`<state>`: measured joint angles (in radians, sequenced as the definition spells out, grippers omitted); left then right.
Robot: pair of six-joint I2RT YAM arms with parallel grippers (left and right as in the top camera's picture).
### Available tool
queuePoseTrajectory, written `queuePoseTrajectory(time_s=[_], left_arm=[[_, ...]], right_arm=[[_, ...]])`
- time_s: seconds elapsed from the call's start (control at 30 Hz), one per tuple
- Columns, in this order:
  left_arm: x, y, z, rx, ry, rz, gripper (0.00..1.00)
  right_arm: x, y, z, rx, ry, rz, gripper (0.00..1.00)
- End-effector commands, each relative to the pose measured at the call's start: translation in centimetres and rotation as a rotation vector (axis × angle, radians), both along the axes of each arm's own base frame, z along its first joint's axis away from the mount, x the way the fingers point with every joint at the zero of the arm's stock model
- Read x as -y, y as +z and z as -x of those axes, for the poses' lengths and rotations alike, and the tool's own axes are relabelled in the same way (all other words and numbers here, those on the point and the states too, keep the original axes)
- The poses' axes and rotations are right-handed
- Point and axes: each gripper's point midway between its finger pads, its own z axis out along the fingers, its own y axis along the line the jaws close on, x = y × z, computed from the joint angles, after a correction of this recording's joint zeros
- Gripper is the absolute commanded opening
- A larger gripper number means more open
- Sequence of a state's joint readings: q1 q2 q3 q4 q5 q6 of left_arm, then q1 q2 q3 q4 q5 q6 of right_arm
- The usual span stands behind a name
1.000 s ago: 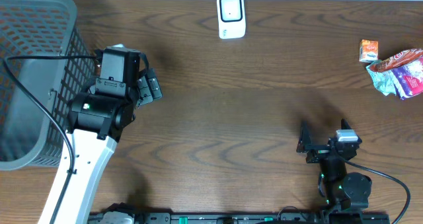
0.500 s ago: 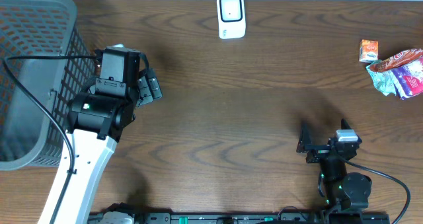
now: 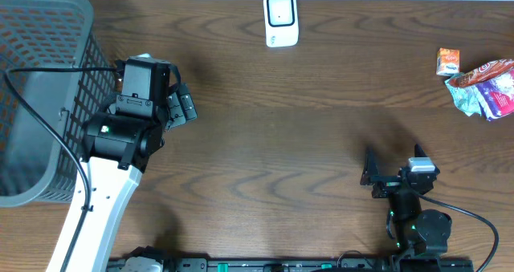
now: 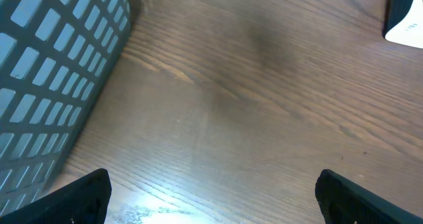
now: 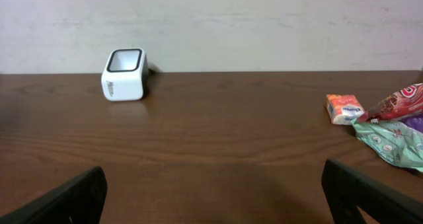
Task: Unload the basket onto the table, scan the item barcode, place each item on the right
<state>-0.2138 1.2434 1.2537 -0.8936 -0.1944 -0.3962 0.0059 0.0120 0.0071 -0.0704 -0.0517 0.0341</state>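
The white barcode scanner stands at the table's far edge; the right wrist view shows it upright at the far left, and its corner shows in the left wrist view. A small orange packet and a pile of crumpled snack packets lie at the far right. My left gripper hovers open beside the basket, with only bare wood between its fingers. My right gripper is open and empty near the front edge, facing the scanner.
A grey mesh basket fills the left side, its wall close to my left fingers. A black cable runs across it to the left arm. Dark wooden tabletop lies between the arms and the scanner.
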Motion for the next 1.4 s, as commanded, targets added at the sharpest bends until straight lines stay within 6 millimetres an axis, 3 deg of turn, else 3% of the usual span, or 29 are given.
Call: queuePoseTrajectory(time_s=[0.0,0.13,0.33,0.73,0.93,1.13,1.37], left_arm=[[-0.5,0.5,0.1,0.014,0.017,-0.017,0.98],[-1.1,1.2,0.5,0.034,0.032,-0.038,0.98],[-1.6,1.0,2.7,0.025,0.031,-0.041,0.98],[-2.5,-0.6,6.8,0.253,0.012,-0.01,0.98],[-2.9,-2.3,8.8,0.332,0.015,0.008,0.98],[-2.9,-4.2,9.0,0.42,0.018,0.028,0.98],[-2.9,-3.9,8.8,0.596,0.023,0.066,0.98]], right_arm=[[0.4,0.0,0.0,0.001,-0.022,-0.009,0.99],[0.4,0.0,0.0,0.001,-0.022,-0.009,0.99],[0.4,0.0,0.0,0.001,-0.022,-0.009,0.99],[0.4,0.0,0.0,0.001,-0.022,-0.009,0.99],[0.4,0.0,0.0,0.001,-0.022,-0.009,0.99],[0.4,0.0,0.0,0.001,-0.022,-0.009,0.99],[0.4,0.0,0.0,0.001,-0.022,-0.009,0.99]])
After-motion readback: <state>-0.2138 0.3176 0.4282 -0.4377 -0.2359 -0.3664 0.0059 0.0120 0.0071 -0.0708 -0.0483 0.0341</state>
